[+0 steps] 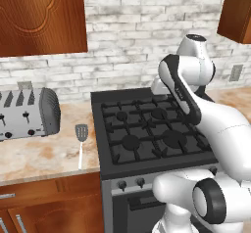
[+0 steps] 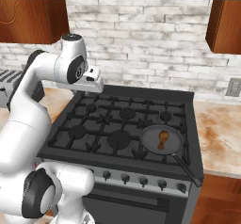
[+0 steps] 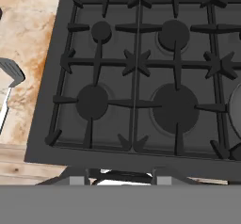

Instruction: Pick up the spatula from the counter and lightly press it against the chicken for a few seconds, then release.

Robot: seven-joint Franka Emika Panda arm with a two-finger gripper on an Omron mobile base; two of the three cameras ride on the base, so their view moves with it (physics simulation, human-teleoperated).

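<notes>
The spatula (image 1: 81, 140) lies flat on the marble counter left of the stove, its grey slotted head pointing toward the wall and its white handle toward the counter's front edge. In the hand view the spatula (image 3: 10, 75) sits at the far left. The chicken (image 2: 162, 139), a brown drumstick, rests in a dark frying pan (image 2: 147, 136) on the stove's front right burner. My gripper (image 3: 120, 177) hovers high over the front of the stove, looking straight down, open with nothing between its fingers. It is well to the right of the spatula and left of the pan.
A silver toaster (image 1: 27, 112) stands on the counter behind the spatula. The black stove (image 1: 147, 129) has raised grates. The pan's handle (image 2: 187, 169) sticks out toward the stove's front right corner. Wooden cabinets (image 1: 41, 16) hang above.
</notes>
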